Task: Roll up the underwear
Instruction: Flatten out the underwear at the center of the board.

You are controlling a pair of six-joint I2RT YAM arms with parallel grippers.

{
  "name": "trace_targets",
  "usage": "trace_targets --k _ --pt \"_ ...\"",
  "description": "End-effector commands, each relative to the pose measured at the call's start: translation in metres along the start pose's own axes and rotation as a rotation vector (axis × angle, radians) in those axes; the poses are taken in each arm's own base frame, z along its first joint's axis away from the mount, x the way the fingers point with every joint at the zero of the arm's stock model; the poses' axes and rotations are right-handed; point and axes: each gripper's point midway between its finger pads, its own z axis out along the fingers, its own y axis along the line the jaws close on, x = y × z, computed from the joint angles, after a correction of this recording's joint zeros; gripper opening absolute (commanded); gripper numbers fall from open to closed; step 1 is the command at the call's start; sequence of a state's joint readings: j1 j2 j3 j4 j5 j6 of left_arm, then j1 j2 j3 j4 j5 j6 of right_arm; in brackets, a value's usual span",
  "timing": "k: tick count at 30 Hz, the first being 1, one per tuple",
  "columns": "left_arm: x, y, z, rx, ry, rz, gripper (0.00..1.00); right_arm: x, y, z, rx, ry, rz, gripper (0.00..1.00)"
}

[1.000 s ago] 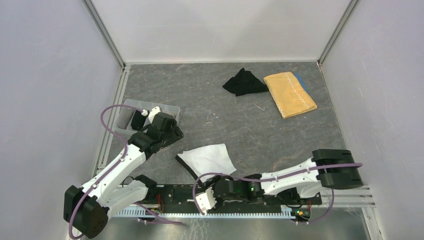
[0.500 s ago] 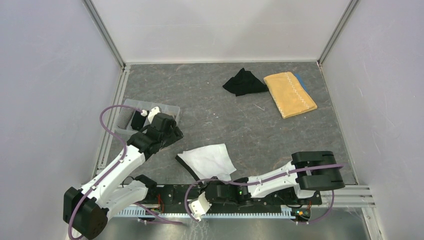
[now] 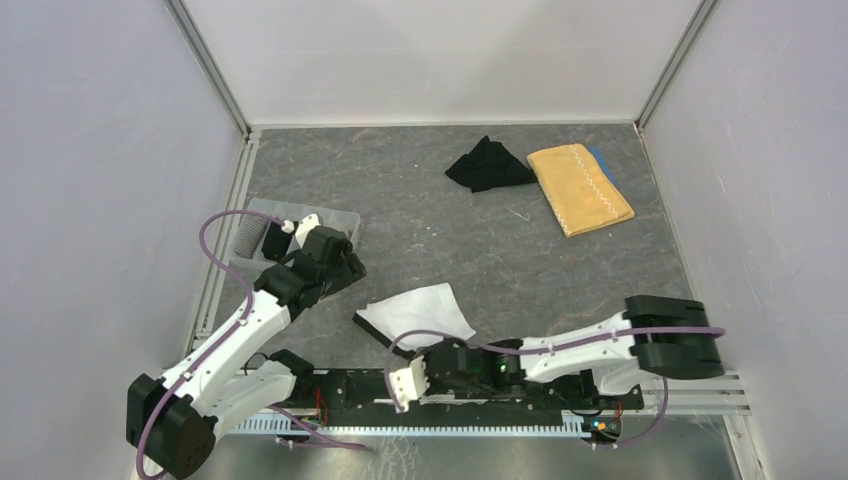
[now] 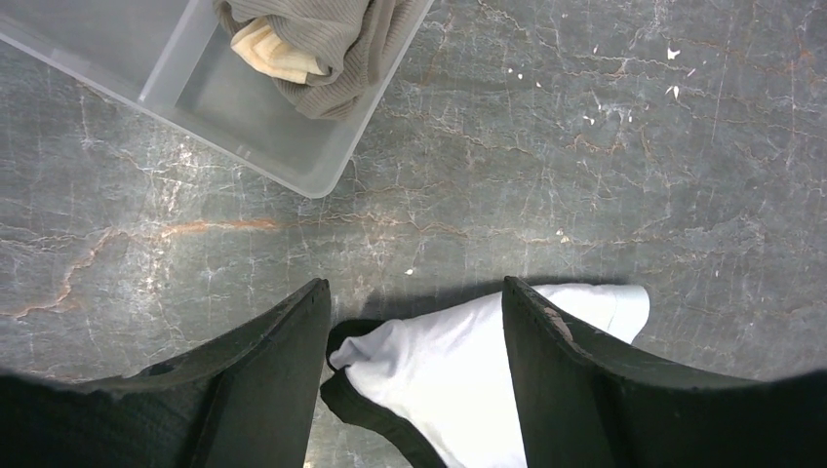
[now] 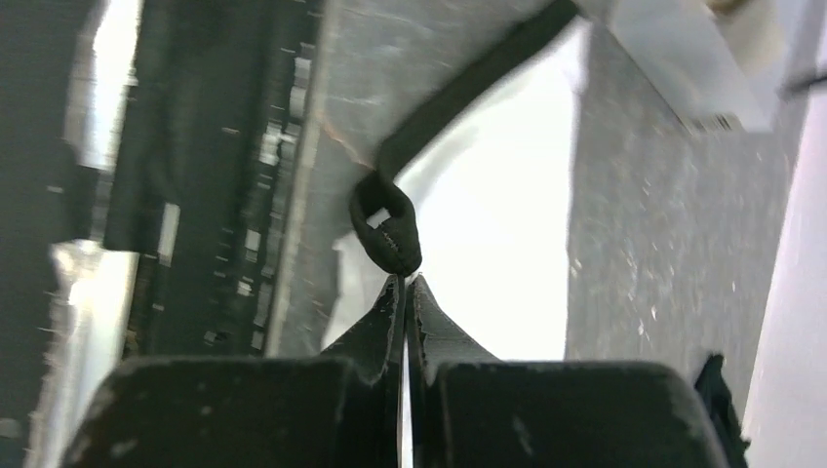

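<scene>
Inspecting from the left: a clear tray point(image 4: 229, 112) stands at the far left, with a grey ribbed garment point(image 4: 322, 44) bundled in its corner compartment. My left gripper point(image 4: 414, 292) hangs with jaws apart, holding nothing, above the left corner of the white underwear point(image 3: 425, 315). That garment lies spread near the table's near edge, between my two arms. My right gripper point(image 5: 405, 283) is pinched closed on the garment's black waistband point(image 5: 395, 229), with a small loop of band bunched at the fingertips. Far right and well apart, a black garment point(image 3: 488, 165) lies just beside a yellow towel point(image 3: 580, 188).

Assessment: the white cloth looks light, thin and limp. It should droop and drag rather than hold shape. The waistband is its firmest part, so that is the sound place to grip. A pinch this shallow may slip.
</scene>
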State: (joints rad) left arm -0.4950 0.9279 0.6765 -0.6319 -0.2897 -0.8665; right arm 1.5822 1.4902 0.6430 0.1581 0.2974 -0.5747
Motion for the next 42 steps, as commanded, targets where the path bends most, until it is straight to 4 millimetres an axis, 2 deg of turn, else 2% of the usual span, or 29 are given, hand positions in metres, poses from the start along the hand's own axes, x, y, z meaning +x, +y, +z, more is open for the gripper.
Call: trace_targets --k 1,3,7,11,17,22,26,31,33,36,39,42 --pt "-0.014 -0.001 -0.007 -0.001 -0.059 -0.028 0.72 -0.004 -0.046 -0.022 0.129 -0.111 0.227 0.0" --pt "-0.019 -0.004 -0.01 0.007 -0.074 -0.033 0.72 0.004 -0.065 -0.032 0.159 -0.139 0.334 0.0" --pt "-0.026 -0.007 -0.015 0.026 -0.097 -0.04 0.72 0.034 -0.104 -0.047 0.267 -0.14 0.545 0.0" --pt "-0.031 -0.01 -0.019 0.04 -0.115 -0.039 0.72 0.067 -0.134 -0.051 0.327 -0.089 0.727 0.0" --pt "-0.028 -0.014 -0.018 0.064 -0.099 -0.028 0.72 0.106 -0.172 -0.048 0.372 -0.01 0.898 0.0" --pt "-0.022 -0.024 -0.014 0.118 -0.076 -0.014 0.72 0.14 -0.213 -0.062 0.476 0.032 1.012 0.0" --pt "-0.013 -0.036 -0.007 0.172 -0.029 0.027 0.71 0.165 -0.231 -0.074 0.502 0.055 1.08 0.0" --pt "-0.001 -0.044 0.005 0.19 0.035 0.066 0.7 0.177 -0.235 -0.085 0.495 0.09 1.116 0.0" --pt "0.005 -0.05 0.01 0.213 0.065 0.072 0.69 0.184 -0.242 -0.094 0.524 0.103 1.126 0.0" --pt "0.015 -0.064 0.014 0.255 0.097 0.085 0.68 0.185 -0.256 -0.106 0.552 0.09 1.132 0.0" --pt "0.035 -0.081 0.012 0.281 0.116 0.12 0.68 0.187 -0.267 -0.118 0.575 0.092 1.138 0.0" --pt "0.063 -0.102 0.005 0.306 0.117 0.159 0.68 0.202 -0.263 -0.128 0.614 0.128 1.189 0.0"
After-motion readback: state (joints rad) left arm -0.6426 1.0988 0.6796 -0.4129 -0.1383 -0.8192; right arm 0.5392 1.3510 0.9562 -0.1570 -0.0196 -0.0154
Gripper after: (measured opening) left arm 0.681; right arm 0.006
